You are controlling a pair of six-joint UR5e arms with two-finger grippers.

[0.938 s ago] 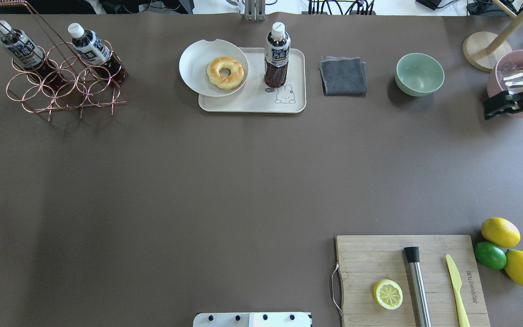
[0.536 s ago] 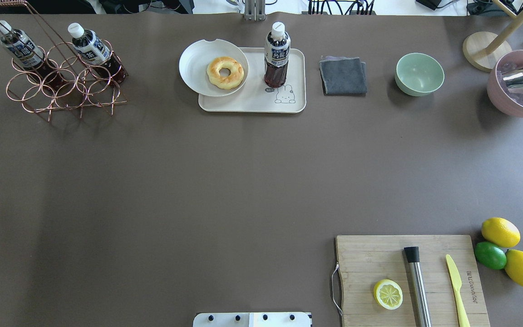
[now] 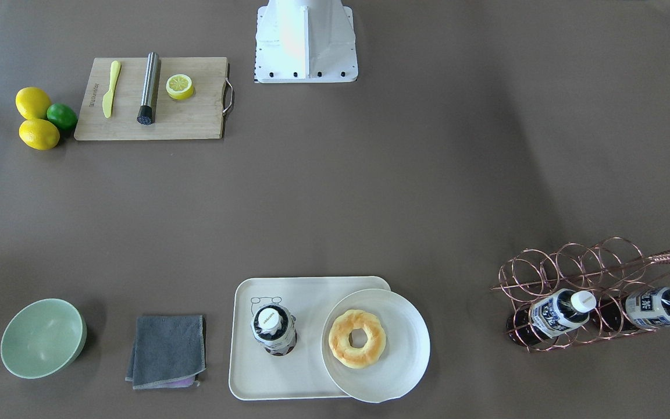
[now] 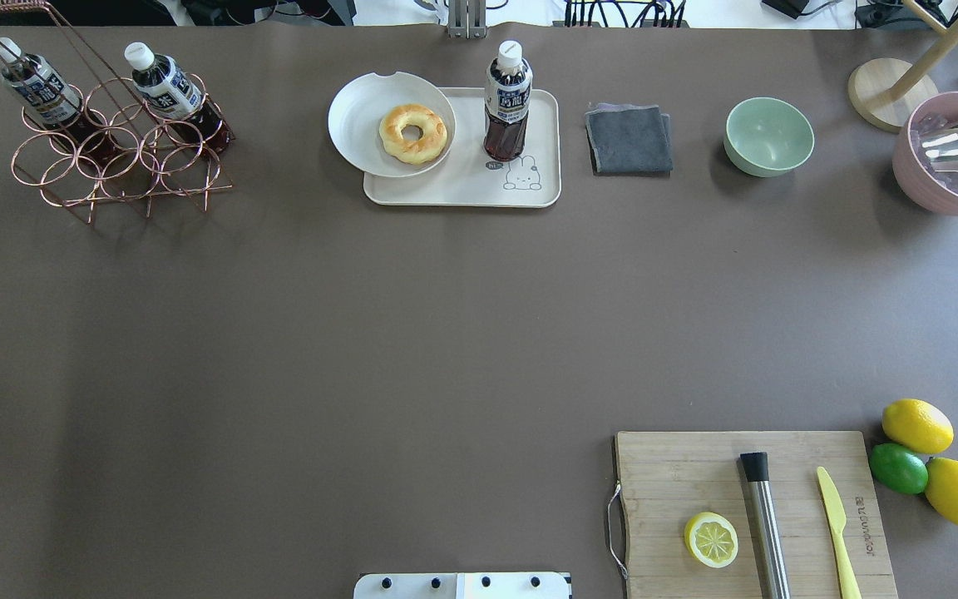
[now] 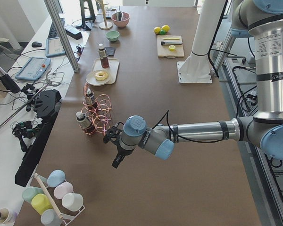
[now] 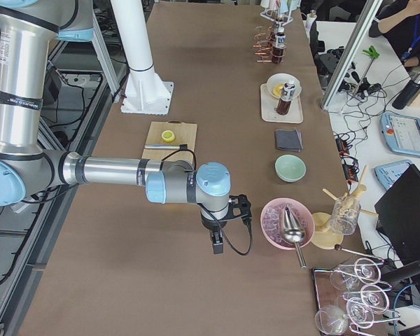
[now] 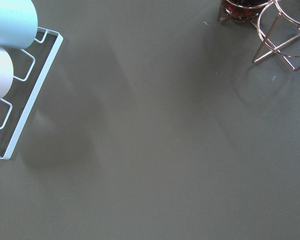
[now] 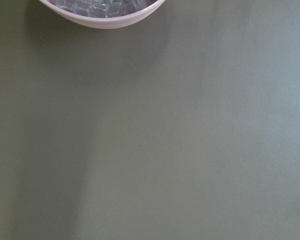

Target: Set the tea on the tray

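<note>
- The tea [image 4: 507, 100] is seen standing upright on the tray [image 4: 462, 187], beside the plate [image 4: 358, 121]; the placing is judged complete.
- No further move appears to be called for.
- The left pincer [image 5: 115, 163] and right pincer [image 6: 217, 246] are shown only from the side, so it cannot be told whether they are spread or pressed together.

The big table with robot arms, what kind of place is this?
Probably a robot lab, staged like a café. A grey-and-blue robot arm reaches over the brown table, a blue-edged control tablet lies on a side desk, and a cream plastic tray holds a small bottle of dark tea.
</note>
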